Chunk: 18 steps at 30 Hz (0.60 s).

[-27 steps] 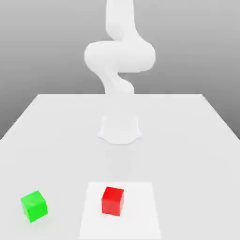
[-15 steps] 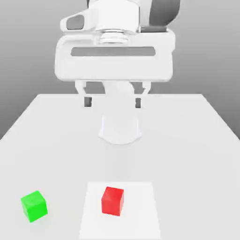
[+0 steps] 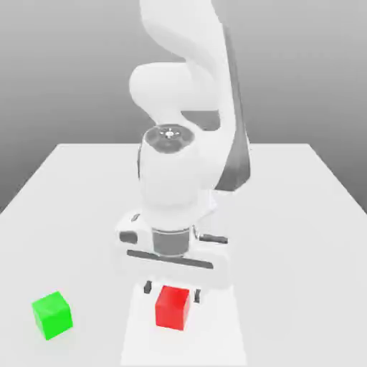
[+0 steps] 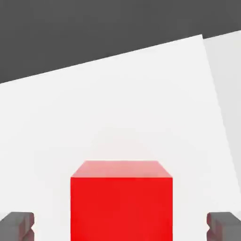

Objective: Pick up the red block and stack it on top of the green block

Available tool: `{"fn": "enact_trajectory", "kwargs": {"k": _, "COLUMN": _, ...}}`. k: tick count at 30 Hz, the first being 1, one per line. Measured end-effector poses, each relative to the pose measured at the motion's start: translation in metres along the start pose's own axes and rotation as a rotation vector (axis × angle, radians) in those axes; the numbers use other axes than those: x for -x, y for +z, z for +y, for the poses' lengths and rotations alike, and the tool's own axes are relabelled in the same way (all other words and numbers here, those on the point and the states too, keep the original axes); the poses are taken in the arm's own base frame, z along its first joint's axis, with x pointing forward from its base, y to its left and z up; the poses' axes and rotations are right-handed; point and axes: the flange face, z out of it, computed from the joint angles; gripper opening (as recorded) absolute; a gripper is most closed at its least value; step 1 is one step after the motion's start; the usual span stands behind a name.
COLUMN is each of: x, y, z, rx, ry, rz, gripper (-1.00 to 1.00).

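Now the step in hand looks like the approach for the grasp: the gripper hangs just above the red block, and its fingers are spread wide, one at each side of the cube with free space between pad and face, holding nothing. The red block sits on a paler square patch of the desk, near the front edge, and from the arm's base it lies at about 6 o'clock in the exterior view. In my judgement the next move calls for a short descent until the pads are level with the cube's sides, then a closing, and after that a lift. The green block rests on the desk well apart from the red one, at about 9 o'clock from it, so the carry will go toward the exterior view's left. Nothing stands between the two cubes, so I see no obstacle on the way.
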Motion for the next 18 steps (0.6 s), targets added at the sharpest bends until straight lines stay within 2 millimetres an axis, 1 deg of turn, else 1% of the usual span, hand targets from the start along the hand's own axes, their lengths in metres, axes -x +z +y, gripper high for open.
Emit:
{"fn": "enact_trajectory", "kwargs": {"k": 5, "x": 0.000, "y": 0.000, "z": 0.000, "rx": 0.000, "ry": 0.000, "rz": 0.001, "gripper": -1.00}}
{"fn": "enact_trajectory", "kwargs": {"k": 6, "x": 0.000, "y": 0.004, "z": 0.000, "rx": 0.000, "ry": 0.000, "rz": 0.001, "gripper": -1.00}}
{"fn": "enact_trajectory", "kwargs": {"k": 7, "x": 0.000, "y": 0.001, "z": 0.000, "rx": 0.000, "ry": 0.000, "rz": 0.000, "gripper": -1.00}}
{"fn": "enact_trajectory", "kwargs": {"k": 9, "x": 0.000, "y": -0.015, "z": -0.001, "rx": 0.000, "ry": 0.000, "rz": 0.000, "gripper": -1.00}}
{"fn": "enact_trajectory", "kwargs": {"k": 12, "x": 0.000, "y": -0.045, "z": -0.001, "rx": 0.000, "ry": 0.000, "rz": 0.000, "gripper": -1.00}}
{"fn": "enact_trajectory", "kwargs": {"k": 13, "x": -0.003, "y": -0.055, "z": 0.001, "rx": 0.000, "ry": 0.011, "rz": 0.000, "gripper": -1.00}}
{"fn": "enact_trajectory", "kwargs": {"k": 15, "x": -0.041, "y": -0.066, "z": 0.016, "rx": 0.000, "ry": 0.143, "rz": 0.000, "gripper": -1.00}}
{"fn": "enact_trajectory", "kwargs": {"k": 18, "x": -0.103, "y": -0.079, "z": 0.048, "rx": 0.000, "ry": 0.370, "rz": 0.000, "gripper": -1.00}}
